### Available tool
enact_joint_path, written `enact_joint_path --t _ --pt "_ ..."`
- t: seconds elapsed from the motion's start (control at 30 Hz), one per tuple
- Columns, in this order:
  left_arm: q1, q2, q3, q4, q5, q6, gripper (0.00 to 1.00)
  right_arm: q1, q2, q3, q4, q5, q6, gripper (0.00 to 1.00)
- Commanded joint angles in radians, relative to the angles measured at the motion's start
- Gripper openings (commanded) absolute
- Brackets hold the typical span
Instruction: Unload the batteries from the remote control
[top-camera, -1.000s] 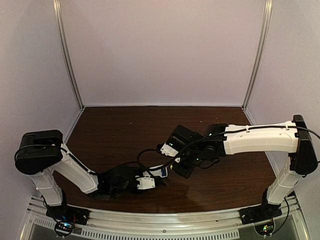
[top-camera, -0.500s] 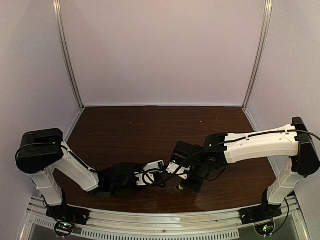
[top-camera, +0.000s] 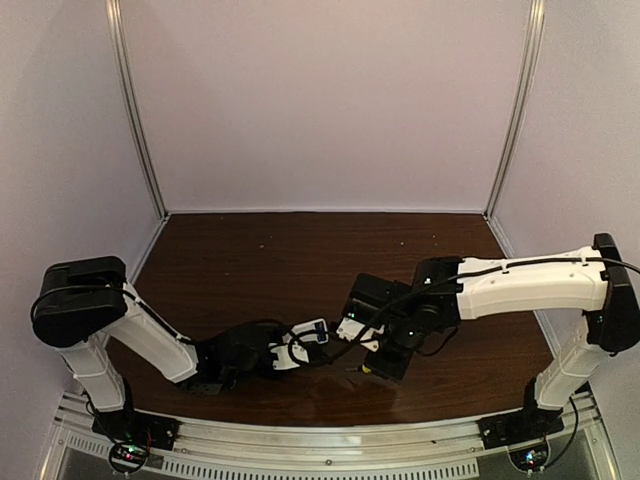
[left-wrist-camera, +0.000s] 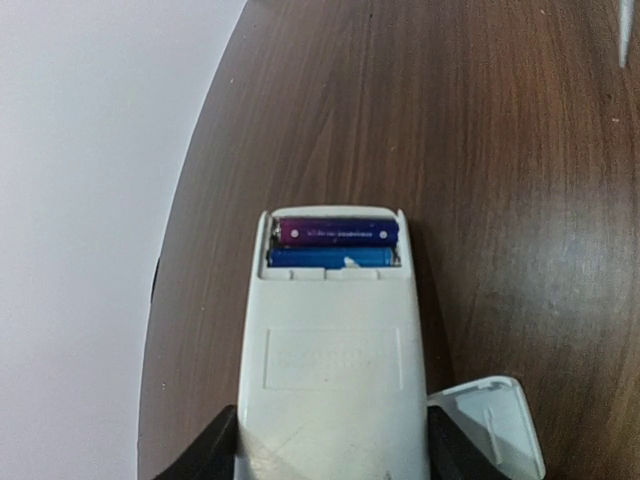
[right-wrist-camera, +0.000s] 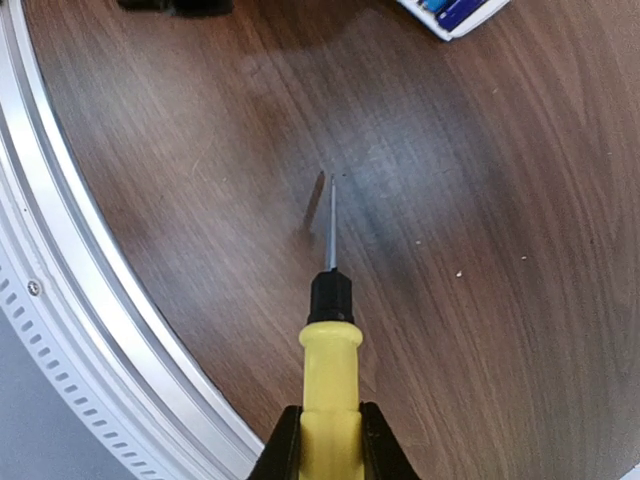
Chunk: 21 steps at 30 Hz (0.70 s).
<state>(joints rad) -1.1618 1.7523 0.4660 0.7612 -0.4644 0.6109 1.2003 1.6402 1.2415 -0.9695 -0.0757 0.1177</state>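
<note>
The white remote control lies flat on the table with its back up, and my left gripper is shut on its near end, one black finger on each long side. Its open compartment at the far end shows the two batteries side by side, one purplish and one blue. From above, the remote control juts out of the left gripper. My right gripper is shut on the yellow-handled screwdriver. The screwdriver's tip hangs just over bare wood, apart from the remote control's corner.
A small white cover piece lies on the table beside the left gripper's right finger. The aluminium rail at the table's near edge runs close to the left of the screwdriver. Pale walls enclose the dark wooden table.
My right gripper has drawn the screwdriver back from the remote control toward the near edge. The left gripper has moved the remote control slightly and still holds it.
</note>
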Motion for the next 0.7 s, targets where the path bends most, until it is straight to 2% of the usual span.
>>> enact_joint_path --t 0.0,0.37,0.53,0.67 --pt "0.005 -0.027 -0.012 0.028 0.042 -0.026 0.00 0.006 -0.083 0.025 -0.001 0.119 0.031 0.00" --pt "0.041 -0.088 0.025 -0.060 0.207 -0.182 0.00 0.006 -0.274 -0.141 0.238 0.301 0.180 0.00" --pt "0.040 -0.106 0.099 -0.134 0.302 -0.292 0.00 0.006 -0.438 -0.268 0.366 0.378 0.234 0.00" --pt "0.041 -0.062 0.161 -0.167 0.336 -0.330 0.00 0.006 -0.562 -0.354 0.465 0.438 0.253 0.00"
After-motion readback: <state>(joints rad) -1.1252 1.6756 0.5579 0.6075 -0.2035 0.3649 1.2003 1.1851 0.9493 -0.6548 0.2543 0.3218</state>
